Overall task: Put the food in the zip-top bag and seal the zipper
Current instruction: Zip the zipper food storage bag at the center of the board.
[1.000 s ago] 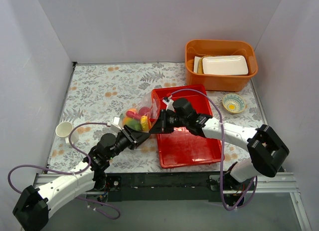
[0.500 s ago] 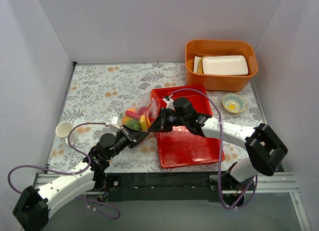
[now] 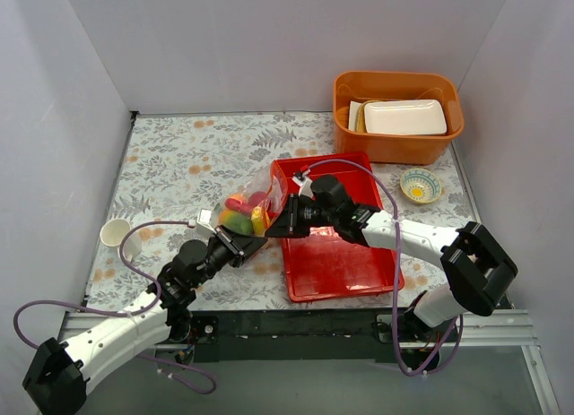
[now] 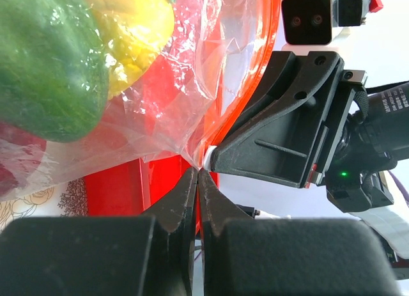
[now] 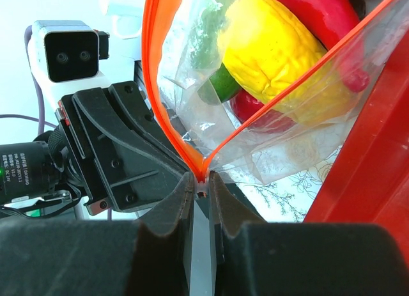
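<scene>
Two grippers meet at one corner of the bag (image 3: 249, 200), which lies on the desk (image 3: 179, 155) at the tray's (image 3: 341, 263) 9 o'clock edge with the food (image 3: 238, 220) inside. My left gripper (image 4: 197, 171) is fully closed on the film. My right gripper (image 5: 201, 178), nearly closed, pinches the zipper's (image 5: 165, 117) end. From there the zipper runs roughly toward 12 o'clock, lips parted, so I judge the right better placed to slide.

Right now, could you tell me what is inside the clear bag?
A green toy vegetable, a yellow fruit and red pieces show through the bag. Anything beneath them is covered.
</scene>
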You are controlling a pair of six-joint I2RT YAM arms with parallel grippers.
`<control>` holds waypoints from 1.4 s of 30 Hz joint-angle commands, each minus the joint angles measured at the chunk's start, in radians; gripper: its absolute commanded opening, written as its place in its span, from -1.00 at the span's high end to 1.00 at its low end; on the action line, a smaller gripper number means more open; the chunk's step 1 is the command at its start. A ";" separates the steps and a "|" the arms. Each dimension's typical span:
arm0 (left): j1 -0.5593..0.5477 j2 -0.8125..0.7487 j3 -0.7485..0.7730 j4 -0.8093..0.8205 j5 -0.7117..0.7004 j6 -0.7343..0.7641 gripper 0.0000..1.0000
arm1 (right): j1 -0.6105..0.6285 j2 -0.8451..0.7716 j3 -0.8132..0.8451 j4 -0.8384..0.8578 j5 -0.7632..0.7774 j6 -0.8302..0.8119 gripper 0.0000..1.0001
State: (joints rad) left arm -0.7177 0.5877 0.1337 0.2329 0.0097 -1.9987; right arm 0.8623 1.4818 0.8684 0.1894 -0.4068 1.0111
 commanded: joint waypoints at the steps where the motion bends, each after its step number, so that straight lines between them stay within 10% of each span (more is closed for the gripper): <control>1: -0.002 -0.018 0.034 -0.104 -0.066 0.018 1.00 | 0.017 -0.017 0.014 0.038 -0.032 -0.008 0.82; 34: -0.002 -0.129 0.023 -0.254 -0.022 0.001 1.00 | 0.017 -0.075 0.037 -0.053 0.118 -0.072 0.79; 42: -0.002 -0.135 0.021 -0.238 -0.016 -0.002 1.00 | 0.017 -0.077 0.027 -0.039 0.089 -0.080 0.41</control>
State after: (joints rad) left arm -0.7223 0.4541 0.1452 0.0334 0.0025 -2.0083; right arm 0.8890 1.4464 0.8692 0.1280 -0.3164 0.9539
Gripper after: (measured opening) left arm 0.010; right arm 0.265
